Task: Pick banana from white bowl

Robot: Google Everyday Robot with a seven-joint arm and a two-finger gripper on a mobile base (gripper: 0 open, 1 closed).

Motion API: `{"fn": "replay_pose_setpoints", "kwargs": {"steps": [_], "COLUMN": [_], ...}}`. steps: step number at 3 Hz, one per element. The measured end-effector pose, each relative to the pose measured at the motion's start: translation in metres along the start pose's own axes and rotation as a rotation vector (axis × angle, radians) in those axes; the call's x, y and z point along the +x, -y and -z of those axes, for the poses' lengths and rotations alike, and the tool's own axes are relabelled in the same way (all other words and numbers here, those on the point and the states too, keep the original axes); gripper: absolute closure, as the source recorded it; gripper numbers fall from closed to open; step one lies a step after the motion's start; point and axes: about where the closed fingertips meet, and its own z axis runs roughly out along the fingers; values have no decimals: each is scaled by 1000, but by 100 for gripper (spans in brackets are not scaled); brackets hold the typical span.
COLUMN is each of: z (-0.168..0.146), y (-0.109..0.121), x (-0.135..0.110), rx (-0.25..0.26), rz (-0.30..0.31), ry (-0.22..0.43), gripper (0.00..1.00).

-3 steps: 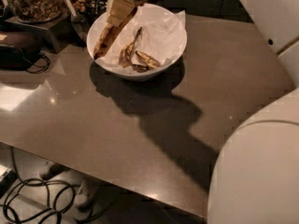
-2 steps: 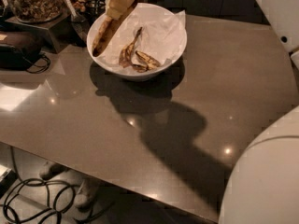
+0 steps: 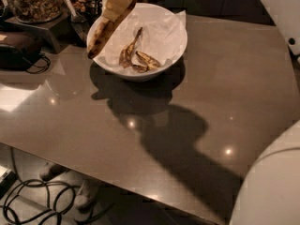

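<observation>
My gripper (image 3: pixel 116 0) is at the top of the camera view, above the left side of the white bowl (image 3: pixel 180 45). Its tan fingers (image 3: pixel 117 3) are shut on the upper end of the banana (image 3: pixel 104 33). The banana is long, yellow with brown spots, and hangs slanting down to the left. Its lower tip lies over the bowl's left rim. The bowl is lined with crumpled white paper (image 3: pixel 161 29) and stands on the brown table (image 3: pixel 93 121). Several dark shrivelled peel scraps (image 3: pixel 139 56) lie inside it.
A glass jar of nuts (image 3: pixel 33 1) stands on a grey block at the back left. A black object with a cable (image 3: pixel 18 48) lies beside it. My white body (image 3: pixel 274 186) fills the lower right and my arm (image 3: pixel 281 6) the upper right. Cables (image 3: pixel 35 203) lie on the floor.
The gripper and banana have shifted slightly up and left over the bowl's left rim. My white body at the lower right has drawn back and fills less of the view.
</observation>
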Motion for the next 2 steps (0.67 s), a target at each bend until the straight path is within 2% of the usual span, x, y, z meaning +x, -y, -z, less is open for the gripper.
{"fn": "replay_pose_setpoints", "kwargs": {"steps": [1,2], "z": [6,1], "y": [-21,-49], "x": [-8,-5], "rx": [-8,-5], "rz": [-41,-83], "ry": [45,94], "gripper": [100,100]}}
